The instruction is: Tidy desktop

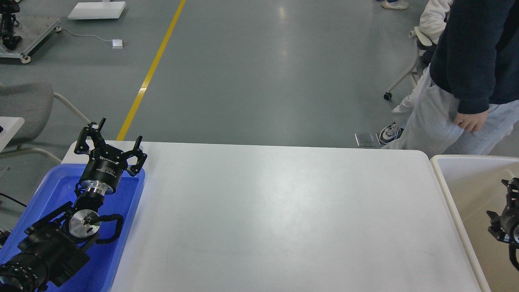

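The desktop [284, 219] is a wide white tabletop with rounded corners, and nothing lies on it. My left gripper [116, 136] is open and empty, held above the far end of the blue tray [121, 227] at the desktop's left edge. My right gripper [499, 198] shows only partly at the right edge of the view, over the beige-white bin [450, 182]. Its fingers stand apart and hold nothing that I can see.
A person in a dark top and grey trousers [454, 105] stands beyond the far right corner of the desktop. A grey chair [24, 105] stands at the far left. A yellow floor line [150, 73] runs behind the table.
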### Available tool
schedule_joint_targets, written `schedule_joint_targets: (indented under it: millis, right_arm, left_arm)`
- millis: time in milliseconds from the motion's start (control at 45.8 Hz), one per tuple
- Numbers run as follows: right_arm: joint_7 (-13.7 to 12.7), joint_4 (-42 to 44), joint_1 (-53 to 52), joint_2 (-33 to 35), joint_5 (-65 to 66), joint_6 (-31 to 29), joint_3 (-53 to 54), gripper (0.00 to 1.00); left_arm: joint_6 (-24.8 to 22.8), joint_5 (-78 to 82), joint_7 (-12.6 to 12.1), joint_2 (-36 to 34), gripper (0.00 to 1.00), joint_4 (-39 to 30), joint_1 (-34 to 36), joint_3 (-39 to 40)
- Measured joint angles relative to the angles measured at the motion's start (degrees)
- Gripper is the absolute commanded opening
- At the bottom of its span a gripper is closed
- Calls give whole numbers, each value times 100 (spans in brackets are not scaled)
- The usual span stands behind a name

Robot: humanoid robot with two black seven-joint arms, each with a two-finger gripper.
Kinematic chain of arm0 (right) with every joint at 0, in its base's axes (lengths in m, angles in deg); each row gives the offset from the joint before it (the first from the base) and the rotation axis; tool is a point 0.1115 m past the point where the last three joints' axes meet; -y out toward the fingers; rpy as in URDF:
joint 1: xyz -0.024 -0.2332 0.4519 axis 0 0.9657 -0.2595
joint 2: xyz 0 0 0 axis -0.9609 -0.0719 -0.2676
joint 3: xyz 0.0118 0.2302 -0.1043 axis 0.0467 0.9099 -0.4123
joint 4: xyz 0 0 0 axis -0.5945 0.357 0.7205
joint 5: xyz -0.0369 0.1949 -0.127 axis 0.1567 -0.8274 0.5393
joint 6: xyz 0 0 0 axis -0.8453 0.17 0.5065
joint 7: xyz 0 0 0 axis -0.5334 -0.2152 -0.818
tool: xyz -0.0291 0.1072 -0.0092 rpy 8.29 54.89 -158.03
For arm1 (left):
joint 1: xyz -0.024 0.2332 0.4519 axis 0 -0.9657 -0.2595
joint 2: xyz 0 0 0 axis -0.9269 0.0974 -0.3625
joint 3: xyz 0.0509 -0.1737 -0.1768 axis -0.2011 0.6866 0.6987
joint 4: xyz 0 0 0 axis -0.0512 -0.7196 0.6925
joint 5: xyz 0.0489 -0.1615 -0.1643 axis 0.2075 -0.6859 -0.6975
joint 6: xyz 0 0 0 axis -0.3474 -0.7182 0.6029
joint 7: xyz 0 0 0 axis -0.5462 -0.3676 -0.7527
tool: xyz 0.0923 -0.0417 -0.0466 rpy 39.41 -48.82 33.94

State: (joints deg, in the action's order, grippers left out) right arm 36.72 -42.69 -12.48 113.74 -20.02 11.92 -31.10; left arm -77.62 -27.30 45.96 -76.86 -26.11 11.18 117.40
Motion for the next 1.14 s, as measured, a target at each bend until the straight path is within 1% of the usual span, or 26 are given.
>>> schedule_joint_targets:
  millis: [240,393,481,699,852,1137]
  right_arm:
    - [230,-1249,420,29,148,-85,1079,100]
    - [362,-1768,696,-206,449,-104,1719,100]
    - [455,-1997,852,-464,803,-111,2153,100]
    - [683,-2254,1057,-1149,1655,-119,2968,100]
    - [775,-2324,1101,-1497,1972,-116,3249,100]
    - [850,-2357,1095,-1803,2382,-28,3455,100]
  left_arm:
    - [0,0,0,0,100,1,0,0]
    - [0,-1,0,1,100,2,0,2]
    - [0,-1,0,1,100,1,0,3]
    - [0,0,0,0,100,0,0,3]
    - [0,0,0,0,100,1,0,3]
    - [-2,0,0,0,100,2,0,2]
